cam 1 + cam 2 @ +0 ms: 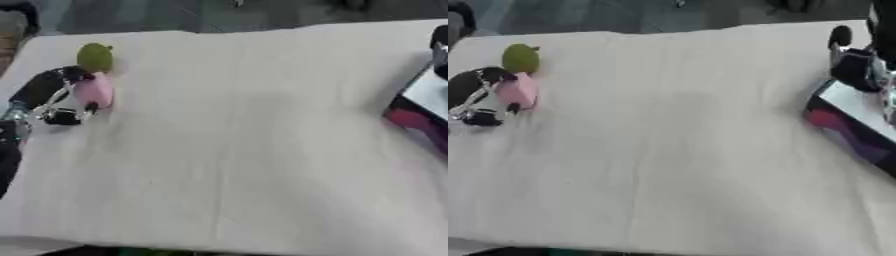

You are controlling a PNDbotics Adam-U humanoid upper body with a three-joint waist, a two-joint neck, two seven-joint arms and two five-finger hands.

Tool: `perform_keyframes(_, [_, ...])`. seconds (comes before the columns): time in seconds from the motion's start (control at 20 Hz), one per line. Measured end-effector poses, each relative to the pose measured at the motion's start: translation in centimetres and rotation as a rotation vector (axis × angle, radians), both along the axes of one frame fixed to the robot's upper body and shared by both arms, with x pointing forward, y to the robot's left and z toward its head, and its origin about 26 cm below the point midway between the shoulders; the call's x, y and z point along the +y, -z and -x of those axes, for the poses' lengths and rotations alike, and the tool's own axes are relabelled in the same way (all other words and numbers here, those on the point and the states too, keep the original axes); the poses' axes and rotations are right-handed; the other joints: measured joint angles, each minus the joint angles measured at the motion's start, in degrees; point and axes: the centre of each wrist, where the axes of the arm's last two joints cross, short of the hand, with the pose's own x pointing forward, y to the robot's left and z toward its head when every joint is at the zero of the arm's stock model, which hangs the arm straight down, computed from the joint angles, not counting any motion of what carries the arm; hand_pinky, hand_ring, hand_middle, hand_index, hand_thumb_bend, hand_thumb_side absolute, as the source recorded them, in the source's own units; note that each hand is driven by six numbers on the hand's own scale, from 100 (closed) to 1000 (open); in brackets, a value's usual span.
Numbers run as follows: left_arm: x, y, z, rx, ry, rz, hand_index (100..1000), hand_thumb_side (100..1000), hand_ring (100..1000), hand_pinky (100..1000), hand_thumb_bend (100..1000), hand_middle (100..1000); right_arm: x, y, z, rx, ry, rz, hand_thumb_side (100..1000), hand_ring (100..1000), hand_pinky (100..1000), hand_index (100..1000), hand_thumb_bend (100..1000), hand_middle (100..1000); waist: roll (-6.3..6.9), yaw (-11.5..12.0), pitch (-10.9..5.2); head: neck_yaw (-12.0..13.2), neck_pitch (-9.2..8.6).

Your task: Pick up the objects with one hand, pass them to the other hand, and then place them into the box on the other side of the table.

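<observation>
Pale cloth table (245, 150) (dark floor (131, 17) beyond): left robot hand (66, 97) curled round pink object (94, 90).

The worktop (245, 150) is covered by matt, off-white cloth, faintly creased. The pink object (94, 90) and green object (95, 57), upper left, appear smooth and matt. The left hand (54, 95) shows black casing with silver metal parts. The box (852, 125), right edge, appears glossy.

Left robot hand (483, 102) curls round a pink object (516, 91) — green object (521, 58) just beyond.
</observation>
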Motion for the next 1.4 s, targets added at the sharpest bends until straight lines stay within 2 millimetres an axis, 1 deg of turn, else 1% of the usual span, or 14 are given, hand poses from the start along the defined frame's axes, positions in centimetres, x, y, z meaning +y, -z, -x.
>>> perform_keyframes(0.05, [-0.3,-0.6,-0.2,-0.017,0.038,0.032,437,282,398,563,100,367,0.1,0.1,0.0,0.016,-0.008,0.003,346,861,886,963,272,799,-0.08,0.28,-0.43,-0.55,0.25])
perform_keyframes(0.15, [-1.0,-1.9,-0.6,-0.041,0.122,0.099,432,284,394,558,100,362,0.4,0.2,0.1,0.05,-0.028,0.011,340,861,885,963,309,801,-0.12,0.8,-1.14,-1.72,0.3])
perform_keyframes(0.3, [-2.7,-3.8,-1.2,-0.005,0.255,0.2,425,286,388,550,100,355,1.1,0.3,0.3,0.097,-0.063,0.026,348,864,884,966,363,809,-0.2,1.31,-1.31,-3.5,0.32])
perform_keyframes(0.4, [-4.1,-4.8,-1.7,0.055,0.356,0.262,424,282,386,546,100,354,1.7,0.2,0.4,0.124,-0.096,0.032,355,870,884,969,397,819,-0.47,1.54,-1.38,-4.58,0.32])
perform_keyframes(0.45, [-4.8,-5.1,-1.9,0.089,0.385,0.307,424,282,386,546,100,354,2.0,0.2,0.5,0.136,-0.112,0.035,355,870,884,969,397,819,-0.57,1.67,-1.39,-5.05,0.34])
perform_keyframes(0.6, [-6.7,-6.4,-2.5,0.21,0.406,0.513,421,277,383,543,100,352,3.0,0.0,0.8,0.165,-0.162,0.047,351,878,886,972,452,832,-0.76,2.0,-1.41,-6.29,0.52])
perform_keyframes(0.75, [-9.4,-7.8,-3.4,0.372,0.506,0.656,419,275,381,540,100,349,4.3,-0.3,1.1,0.19,-0.219,0.065,343,885,888,976,484,844,-0.84,2.07,-1.41,-7.13,0.66])
perform_keyframes(0.9, [-13.0,-8.7,-4.5,0.48,0.622,0.688,417,274,379,537,100,347,5.4,-0.5,1.5,0.212,-0.267,0.082,330,899,892,982,520,864,-0.89,2.07,-1.41,-7.37,0.73])
perform_keyframes(1.15, [-18.7,-9.2,-5.3,0.583,0.774,0.672,419,277,381,540,100,349,6.5,-0.3,1.9,0.237,-0.3,0.096,329,908,900,991,525,878,-0.98,2.15,-1.41,-7.1,0.74])
perform_keyframes(1.25, [-20.5,-9.4,-5.4,0.597,0.819,0.657,420,276,382,541,100,350,6.7,-0.2,2.0,0.242,-0.299,0.095,326,908,901,992,525,878,-1.01,2.31,-1.41,-6.71,0.7])
perform_keyframes(1.4, [-22.5,-9.4,-5.5,0.608,0.86,0.636,421,274,382,541,100,350,7.0,-0.1,2.1,0.245,-0.295,0.095,327,907,900,993,527,877,-1.13,2.35,-1.4,-6.41,0.56])
